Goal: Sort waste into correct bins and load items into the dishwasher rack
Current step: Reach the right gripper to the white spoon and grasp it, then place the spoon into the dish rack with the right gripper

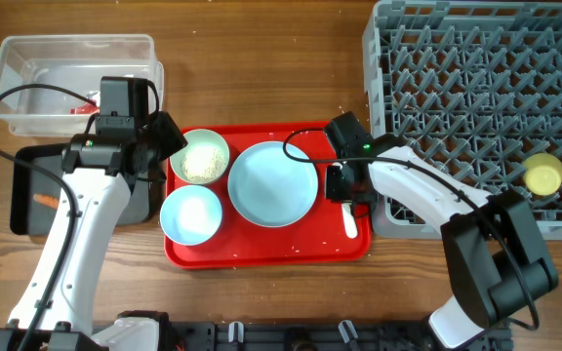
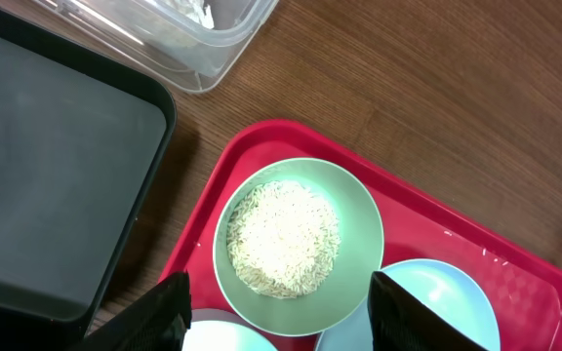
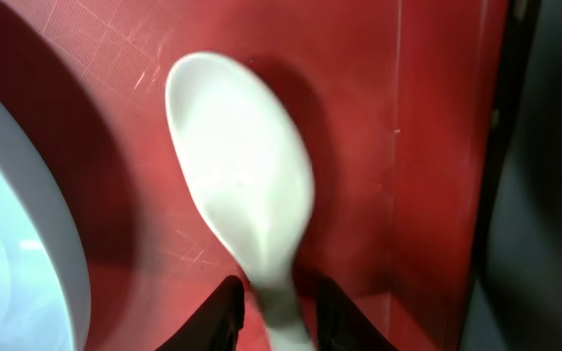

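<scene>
ok so the white plastic spoon (image 3: 242, 185) is right under the right wrist cam, lying flat on the flat red serving tray (image 3: 408, 146) along its right edge. The handle points toward the near side. The right gripper (image 3: 281, 317) has its two black fingers closing in on the handle just below the spoon's bowl, and neither pad looks to be touching it yet. Can't tell how firm that pinch will be though.

The pale blue round plate (image 1: 272, 183) sits just left of the spoon, and the big grey plastic pegged rack (image 1: 476, 88) is just to the right. A small yellow cup (image 1: 542, 173) is already in the rack.

Over on the left, the left gripper (image 2: 291, 312) hangs partly open above the pale green bowl (image 2: 359, 224), which holds loose white rice (image 2: 281, 239). It's holding nothing. The shallow black tray (image 2: 47, 175) is just off to the left.

What worries me:
- **Slipping grip:** that handle is thin, slick plastic. If the pinch is off-centre, I'd guess the heavy end swings down or the spoon slips out on the lift.
- **Tight space:** the tray lip, the plate rim and the rack wall are all close by. A low carry to the right could clip one of them.
- **Rice bowl:** a crooked grab on the rim could tip rice all over the red tray.
</scene>
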`<state>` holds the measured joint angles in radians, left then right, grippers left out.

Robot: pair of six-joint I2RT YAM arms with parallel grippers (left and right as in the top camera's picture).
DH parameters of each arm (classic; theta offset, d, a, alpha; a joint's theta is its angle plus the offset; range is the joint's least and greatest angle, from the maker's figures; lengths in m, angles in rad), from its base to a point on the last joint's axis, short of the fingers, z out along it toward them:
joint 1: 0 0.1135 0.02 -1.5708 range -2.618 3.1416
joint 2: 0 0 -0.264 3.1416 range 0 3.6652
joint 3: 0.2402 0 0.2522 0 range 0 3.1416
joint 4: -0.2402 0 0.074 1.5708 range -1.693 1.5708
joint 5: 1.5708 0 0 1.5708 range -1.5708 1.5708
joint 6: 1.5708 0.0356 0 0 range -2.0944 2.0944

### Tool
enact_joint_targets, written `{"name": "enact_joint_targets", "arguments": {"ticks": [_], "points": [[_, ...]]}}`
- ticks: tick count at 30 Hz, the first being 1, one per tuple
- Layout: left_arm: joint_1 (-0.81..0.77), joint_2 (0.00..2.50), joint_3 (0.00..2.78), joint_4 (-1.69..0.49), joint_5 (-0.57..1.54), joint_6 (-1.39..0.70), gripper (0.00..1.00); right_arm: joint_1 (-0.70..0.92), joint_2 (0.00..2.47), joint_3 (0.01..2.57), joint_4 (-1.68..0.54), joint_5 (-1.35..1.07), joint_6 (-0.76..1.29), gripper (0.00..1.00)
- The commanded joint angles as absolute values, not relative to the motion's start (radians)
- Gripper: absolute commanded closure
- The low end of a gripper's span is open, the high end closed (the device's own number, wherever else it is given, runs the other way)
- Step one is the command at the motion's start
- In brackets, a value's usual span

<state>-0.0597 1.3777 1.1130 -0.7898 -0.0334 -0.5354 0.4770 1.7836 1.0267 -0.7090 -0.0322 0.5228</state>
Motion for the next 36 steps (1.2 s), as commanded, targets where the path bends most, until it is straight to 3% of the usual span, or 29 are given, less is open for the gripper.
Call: {"name": "enact_joint_targets", "arguments": {"ticks": [1,10,18,26,30,36], "points": [[-0.056,1.363,1.119,-0.791,-0.050,-0.524,0.42,0.478,1.810,1.016,-0.707,-0.023,0.519,0.74],[-0.056,1.363,1.119,-0.791,-0.050,-0.524,0.42,0.478,1.808,1.017,-0.704,-0.023,0.447,0.89],[-0.056,1.363,1.119,-0.791,-0.050,-0.524,0.42,0.478,1.773,1.056,-0.725,-0.023,0.444,0.93],[-0.056,1.363,1.119,-0.790,-0.050,-0.524,0.42,0.475,1.530,1.188,-0.820,-0.008,0.317,0.93],[-0.056,1.363,1.119,-0.791,-0.050,-0.524,0.42,0.422,1.419,1.212,-0.824,0.062,0.313,0.96],[-0.056,1.363,1.119,-0.791,-0.050,-0.524,0.42,0.208,1.411,1.212,-0.828,0.070,0.191,0.96]]}}
